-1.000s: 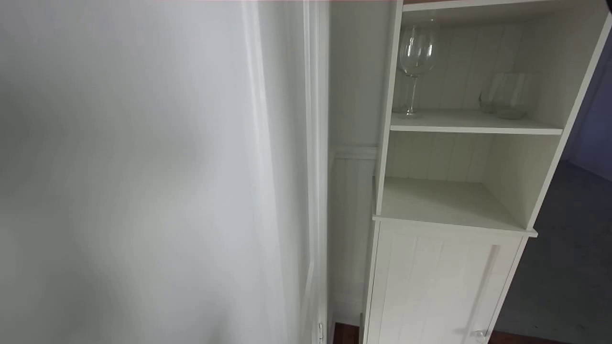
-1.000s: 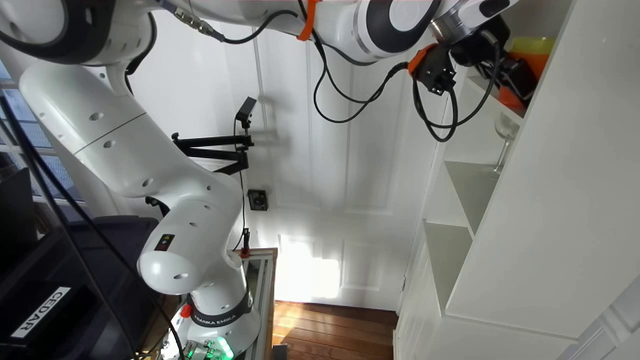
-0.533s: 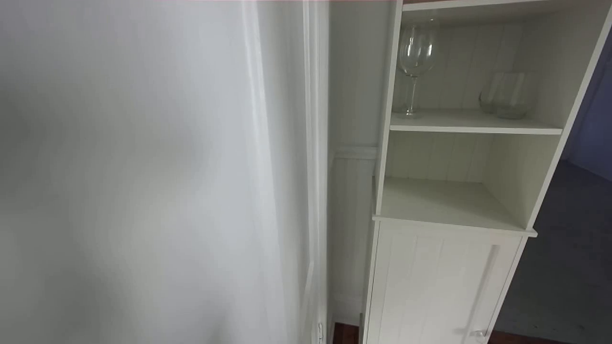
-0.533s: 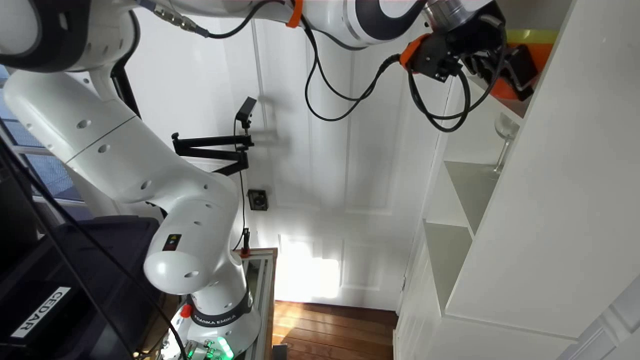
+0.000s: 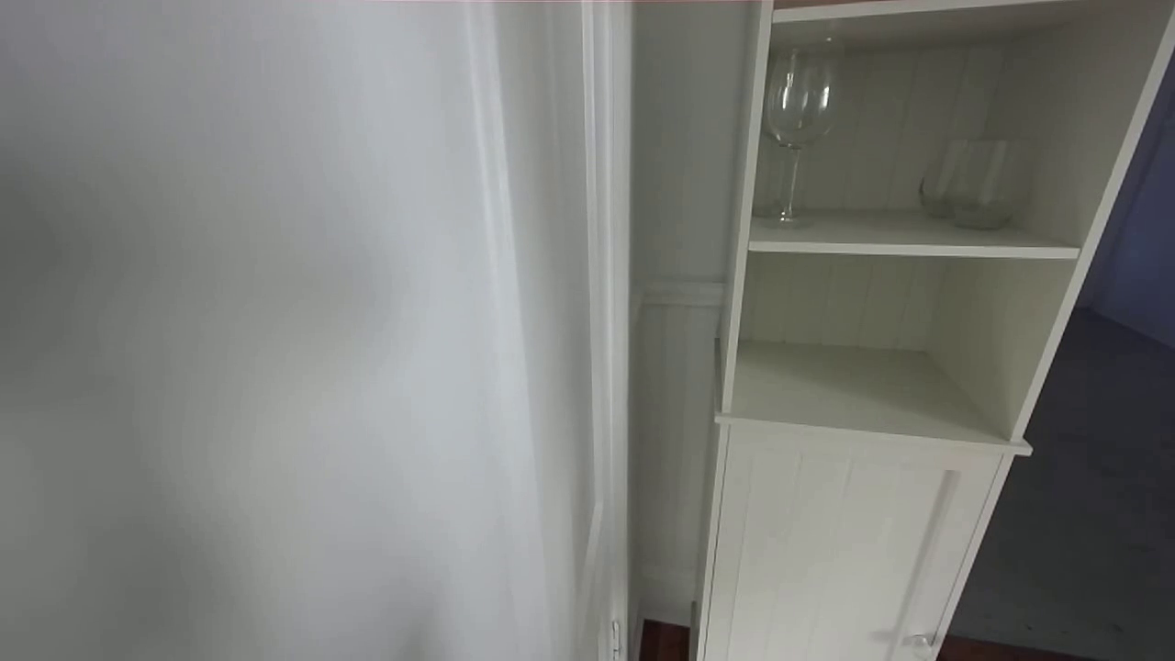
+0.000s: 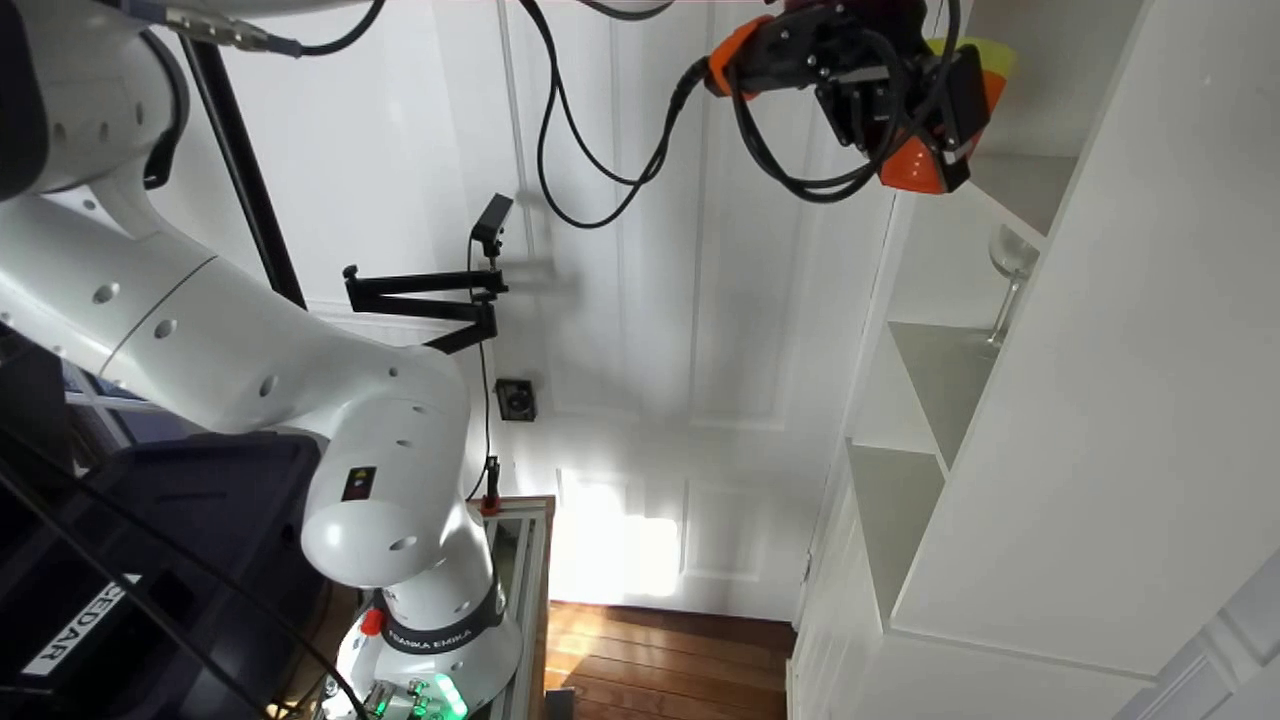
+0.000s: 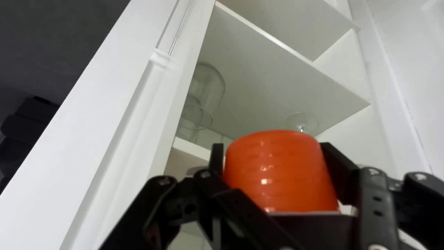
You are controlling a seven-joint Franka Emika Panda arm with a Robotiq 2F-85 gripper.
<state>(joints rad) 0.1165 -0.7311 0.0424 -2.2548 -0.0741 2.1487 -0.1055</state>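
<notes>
Holding a glossy orange tapered cup [image 7: 277, 170] just outside the front edge of a flat white upper shelf [image 6: 1035, 185], with room to move on the side of a white panelled door [image 6: 655, 330] and a smooth white cabinet panel [image 6: 1090, 420] bounding the opposite side. Hanging higher than a clear stemmed wine glass [image 6: 1012, 255]. Clasping with black jaws, spread partway to the cup's width and touching both flanks. Pointing the yellow-green band [image 6: 997, 58] up and the narrower orange end down, with long axis slanted in an exterior view; cannot tell the true tilt.
</notes>
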